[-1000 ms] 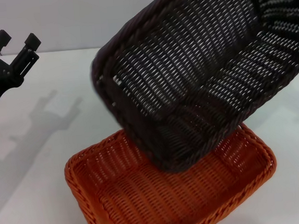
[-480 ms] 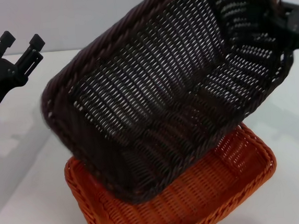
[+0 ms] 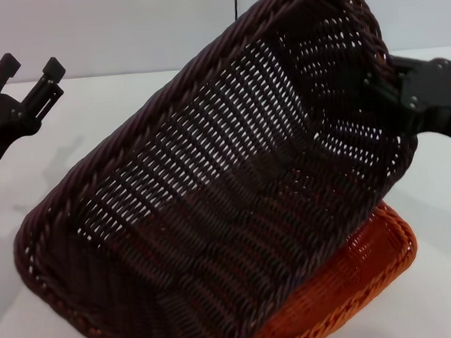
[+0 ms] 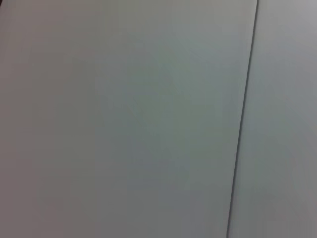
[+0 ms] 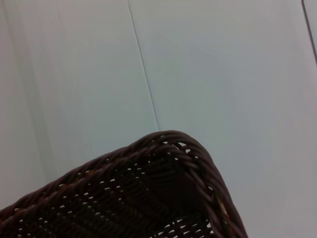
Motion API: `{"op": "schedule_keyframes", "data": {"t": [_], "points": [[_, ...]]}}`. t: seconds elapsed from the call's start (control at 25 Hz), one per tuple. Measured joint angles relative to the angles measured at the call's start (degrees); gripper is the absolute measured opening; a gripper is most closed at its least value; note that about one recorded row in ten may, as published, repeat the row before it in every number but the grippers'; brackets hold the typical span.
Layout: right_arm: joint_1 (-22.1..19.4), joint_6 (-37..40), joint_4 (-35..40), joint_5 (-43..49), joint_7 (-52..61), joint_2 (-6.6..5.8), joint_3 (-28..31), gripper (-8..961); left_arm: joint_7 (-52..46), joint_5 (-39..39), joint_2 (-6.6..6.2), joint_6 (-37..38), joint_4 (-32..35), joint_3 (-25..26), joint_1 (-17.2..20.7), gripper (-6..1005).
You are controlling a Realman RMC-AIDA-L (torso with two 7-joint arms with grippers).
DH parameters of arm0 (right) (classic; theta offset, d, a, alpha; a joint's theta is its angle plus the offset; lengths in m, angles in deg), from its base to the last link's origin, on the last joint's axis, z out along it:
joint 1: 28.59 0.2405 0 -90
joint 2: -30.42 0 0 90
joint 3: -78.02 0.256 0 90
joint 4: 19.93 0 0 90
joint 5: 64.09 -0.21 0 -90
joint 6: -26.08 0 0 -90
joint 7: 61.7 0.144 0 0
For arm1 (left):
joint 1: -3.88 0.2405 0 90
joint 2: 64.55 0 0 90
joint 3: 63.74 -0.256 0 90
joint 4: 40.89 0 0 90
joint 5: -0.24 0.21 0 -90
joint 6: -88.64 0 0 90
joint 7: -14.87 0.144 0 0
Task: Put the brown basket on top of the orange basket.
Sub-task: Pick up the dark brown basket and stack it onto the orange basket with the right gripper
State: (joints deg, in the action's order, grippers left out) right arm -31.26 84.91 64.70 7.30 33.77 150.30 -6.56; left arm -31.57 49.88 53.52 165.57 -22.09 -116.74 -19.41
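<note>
The brown basket [image 3: 213, 209] hangs tilted in the head view, its open mouth facing me and its low left end down over the orange basket [image 3: 376, 262]. Only the orange basket's right end and front rim show beneath it. My right gripper [image 3: 377, 96] is shut on the brown basket's raised right rim. One corner of that brown basket [image 5: 148, 198] fills the lower part of the right wrist view. My left gripper [image 3: 27, 72] stands open and raised at the far left, holding nothing. The left wrist view shows only a pale wall.
The white table [image 3: 449, 292] lies bare to the right of the orange basket and at the back left. A white wall panel with a dark seam [image 4: 242, 119] stands behind.
The brown basket has swung down and to the left, now covering most of the orange basket. My right arm has come into view at the right. The left arm has not moved.
</note>
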Motion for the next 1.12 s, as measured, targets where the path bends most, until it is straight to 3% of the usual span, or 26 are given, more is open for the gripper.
{"op": "schedule_keyframes", "data": {"t": [0.68,1.12], "points": [[-3.64,-0.08,-2.24,-3.54,-0.13,0.01,-2.67,235,0.52,0.34,-0.12,-2.27,-0.09,0.01,-1.41,811],[-6.08,3.57,-5.05,-4.17,0.27,-0.04,-1.04,246,0.57,0.33,-0.13,-3.12,0.14,0.01,-1.50,811]]}}
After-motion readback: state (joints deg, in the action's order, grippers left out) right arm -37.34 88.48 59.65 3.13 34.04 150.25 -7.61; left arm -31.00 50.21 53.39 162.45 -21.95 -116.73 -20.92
